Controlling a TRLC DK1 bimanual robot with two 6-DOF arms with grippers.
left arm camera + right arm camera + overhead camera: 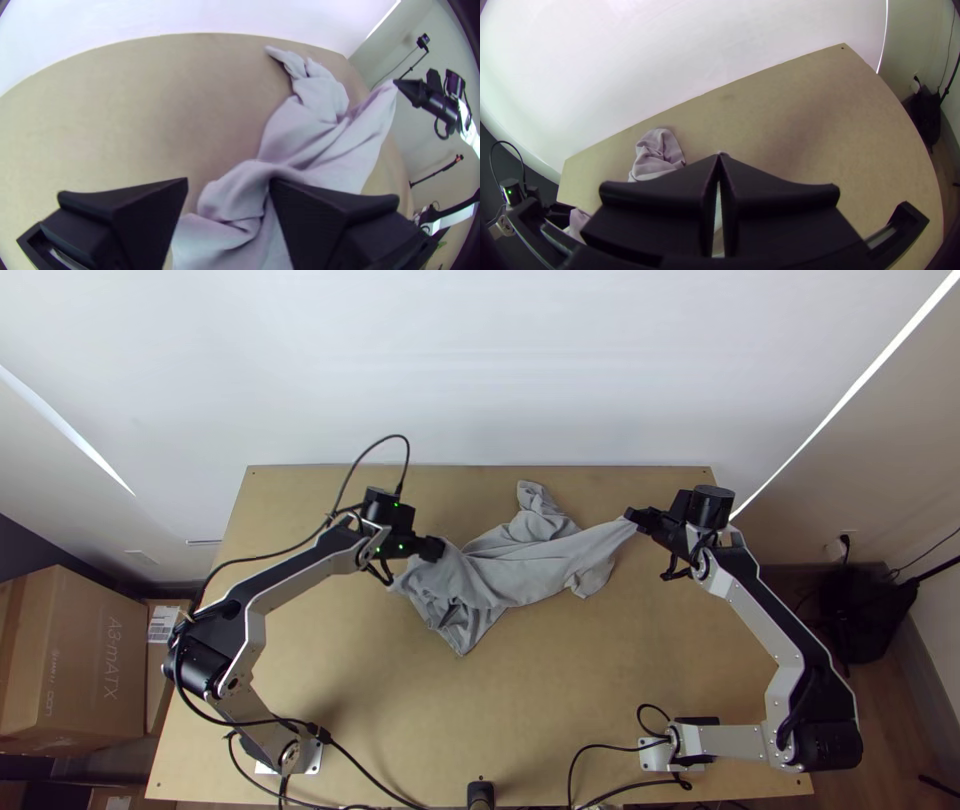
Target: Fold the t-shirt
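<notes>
grey cloth, bunched and twisted across the middle of the desk (pixel 620 690): that is my t-shirt (pixel 520 570), with 1 edge drawn out taut toward the right. my right gripper (pixel 720 156) is closed, its 2 fingertips pinching that drawn-out edge, which looks lifted a little. my left gripper (pixel 229 184) stands with its fingers wide apart over the other end of the heap, fabric lying between and beneath them, so i'd say it has hold of nothing.

i take the step in hand to be getting a 2nd grip so i can pull the shirt open before any fold. to do it well, i'd hold the right side steady and let its tension show me where an edge runs. with the left i'd go for a hem or corner and nip just 1 or 2 layers; closing on the thick of the bundle would only lock the creases in. then i'd want to raise the 2 sides together, part them gently until the fabric hangs flat, and lay it down slowly toward me. too hard a tug could slip the right pinch, as it has so little cloth in it.
</notes>
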